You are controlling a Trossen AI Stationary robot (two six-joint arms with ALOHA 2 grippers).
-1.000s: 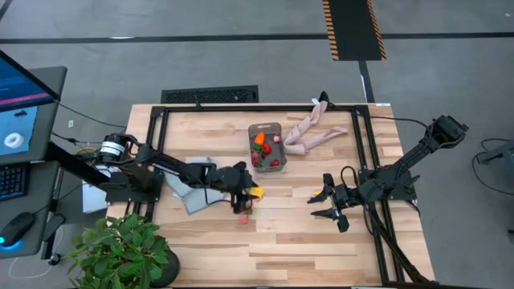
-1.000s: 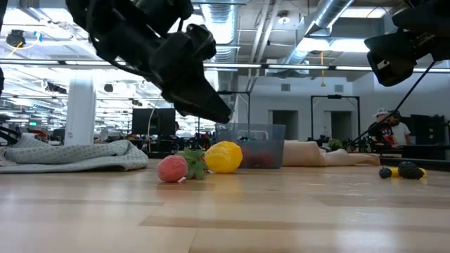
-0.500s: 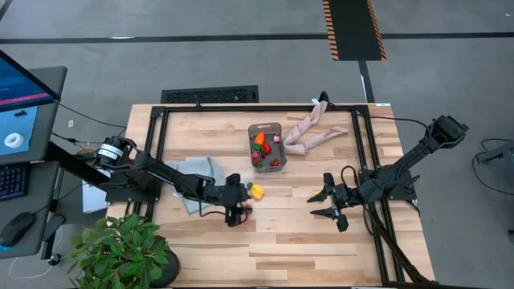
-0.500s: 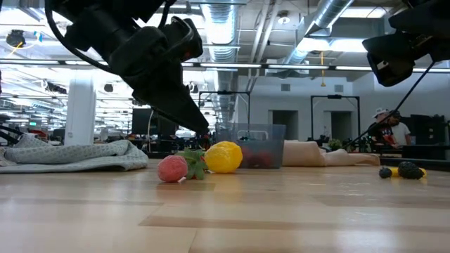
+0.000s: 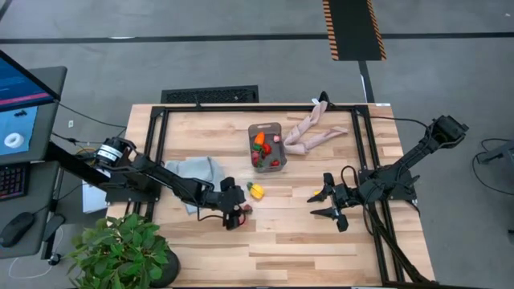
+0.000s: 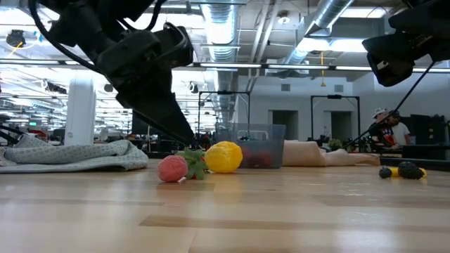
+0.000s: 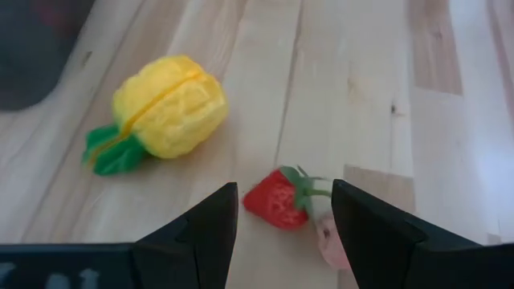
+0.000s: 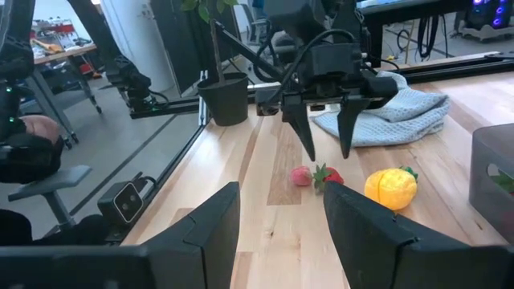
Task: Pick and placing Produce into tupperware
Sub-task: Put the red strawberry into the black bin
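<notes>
Left of centre on the bench (image 5: 305, 241), a folded grey-blue cloth (image 5: 195, 175) lies under the left arm; the left hand (image 5: 234, 215) hangs low over the wood with its fingers (image 7: 210, 229) spread, a red strawberry (image 7: 277, 198) with a green stalk lying between their tips, untouched; a paler pink fruit (image 7: 329, 241) lies touching the strawberry's stalk end; just beside these lies a yellow, ridged lemon (image 5: 256, 191) with a green leaf tuft, resting loose on the bench; in the low view the pink fruit (image 6: 171, 169) and lemon (image 6: 223, 157) sit side by side in front of the tub; farther back, near the bench's far edge, stands the tupperware (image 5: 267, 146), a clear-greyish rectangular tub with rounded corners, upright and open; inside it show an orange carrot (image 5: 259, 140) with green top and several red pieces (image 5: 271, 161), the rest too small to tell; just right of the tub lies a beige limb-shaped object (image 5: 309, 133); at the right, the right hand (image 5: 324, 204) hovers above a small yellow and dark object on the bench, fingers spread and holding nothing.
</notes>
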